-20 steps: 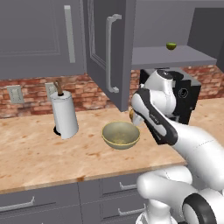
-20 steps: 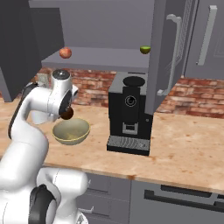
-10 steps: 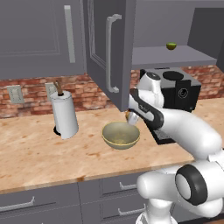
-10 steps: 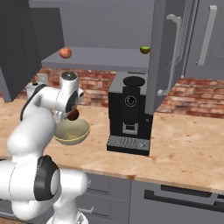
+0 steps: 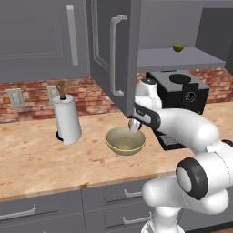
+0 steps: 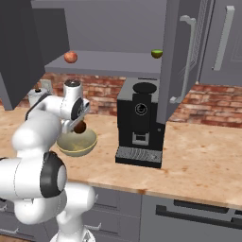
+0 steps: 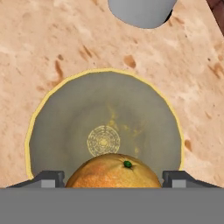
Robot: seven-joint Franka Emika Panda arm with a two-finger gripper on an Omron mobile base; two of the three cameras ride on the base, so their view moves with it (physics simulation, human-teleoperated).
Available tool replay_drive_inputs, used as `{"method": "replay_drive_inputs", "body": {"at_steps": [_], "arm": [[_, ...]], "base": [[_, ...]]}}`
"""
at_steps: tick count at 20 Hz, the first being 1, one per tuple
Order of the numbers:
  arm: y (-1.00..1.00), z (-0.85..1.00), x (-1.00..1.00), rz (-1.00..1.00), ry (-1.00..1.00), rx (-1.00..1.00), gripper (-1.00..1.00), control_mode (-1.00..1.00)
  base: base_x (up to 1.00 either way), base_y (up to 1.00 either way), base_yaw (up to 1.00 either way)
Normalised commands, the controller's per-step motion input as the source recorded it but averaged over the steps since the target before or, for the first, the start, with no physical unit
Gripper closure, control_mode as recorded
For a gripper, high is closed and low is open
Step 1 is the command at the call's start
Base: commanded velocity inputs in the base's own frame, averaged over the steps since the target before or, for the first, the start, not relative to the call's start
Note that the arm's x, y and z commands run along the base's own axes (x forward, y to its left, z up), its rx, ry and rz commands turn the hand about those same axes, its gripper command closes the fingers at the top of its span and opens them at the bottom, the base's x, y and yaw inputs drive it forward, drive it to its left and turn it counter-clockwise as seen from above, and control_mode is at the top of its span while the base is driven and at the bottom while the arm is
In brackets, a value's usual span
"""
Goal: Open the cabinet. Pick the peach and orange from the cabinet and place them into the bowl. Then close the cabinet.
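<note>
Directly above the bowl (image 7: 105, 131) on the table (image 5: 36, 154), the hand (image 7: 113, 177) grips the orange (image 7: 113, 171). Nearby stand a paper-towel roll (image 5: 67, 119) and coffee machine (image 6: 141, 120). Peach (image 6: 71, 56) and green fruit (image 6: 157, 53) sit on the open cabinet (image 6: 113, 62) shelf.

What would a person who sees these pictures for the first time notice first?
First, the orange held between the jaws of the gripper, right above the olive bowl on the counter. Next, the grey cabinet above, with both doors open; the peach sits on its shelf, and a small green fruit lies further along that shelf. A black coffee machine stands under the shelf, beside the bowl.
</note>
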Motion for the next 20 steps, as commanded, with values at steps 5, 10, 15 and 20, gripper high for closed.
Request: {"method": "replay_drive_inputs", "body": {"at_steps": [5, 10, 15, 20], "arm": [[0.14, -0.31, 0.00, 0.00, 0.00, -0.08, 1.00, -1.00], [0.07, -0.37, 0.00, 0.00, 0.00, -0.06, 1.00, -1.00], [0.00, -0.33, 0.05, 0.00, 0.00, -0.03, 1.00, -1.00], [0.00, -0.24, 0.28, 0.00, -0.03, 0.00, 1.00, -1.00]], "base": [[0.00, 0.00, 0.00], [0.00, 0.00, 0.00], [0.00, 0.00, 0.00], [0.00, 0.00, 0.00]]}}
